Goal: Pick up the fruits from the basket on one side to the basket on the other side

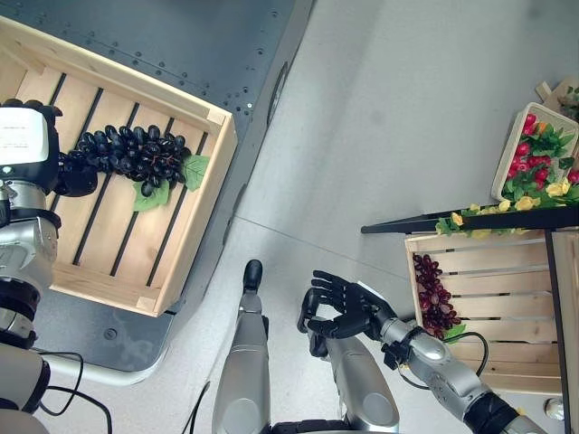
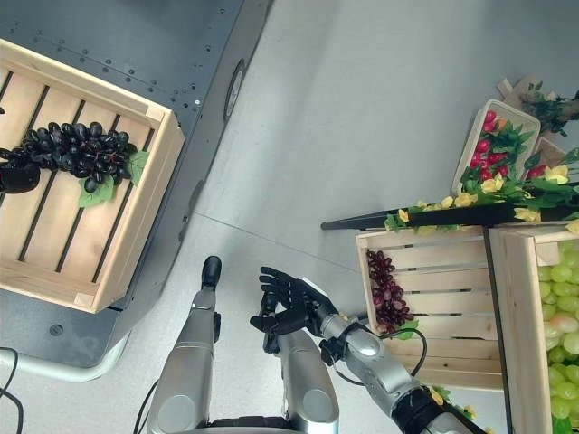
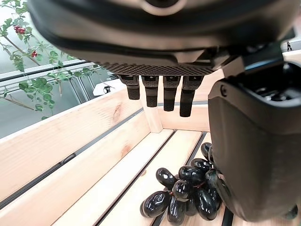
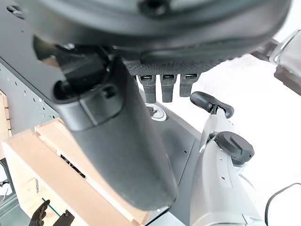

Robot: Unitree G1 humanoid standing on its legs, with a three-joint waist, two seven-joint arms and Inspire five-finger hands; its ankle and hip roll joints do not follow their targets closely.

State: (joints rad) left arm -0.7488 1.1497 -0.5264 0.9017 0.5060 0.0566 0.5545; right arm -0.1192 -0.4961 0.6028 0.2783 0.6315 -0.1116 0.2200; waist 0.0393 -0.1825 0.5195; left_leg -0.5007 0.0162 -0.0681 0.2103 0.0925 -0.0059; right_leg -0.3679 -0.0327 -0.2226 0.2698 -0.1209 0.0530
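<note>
A bunch of black grapes (image 1: 136, 155) with green leaves lies on the slats of a wooden crate (image 1: 194, 226) at the left. My left hand (image 1: 74, 176) is at the bunch's tip, inside the crate. In the left wrist view its fingers (image 3: 163, 96) stretch out straight above the grapes (image 3: 188, 188), and the thumb (image 3: 254, 141) stands beside them. My right hand (image 1: 342, 312) hangs over the floor between the crates, open and holding nothing. A bunch of dark red grapes (image 1: 436, 298) lies in the wooden crate (image 1: 488, 258) at the right.
A black bar (image 1: 470, 221) trimmed with yellow flowers runs above the right crate. Behind it a pale basket (image 1: 534, 149) holds red fruit and leaves. Green grapes (image 2: 561, 298) fill another crate at the far right. The left crate rests on a dark metal platform (image 1: 181, 45).
</note>
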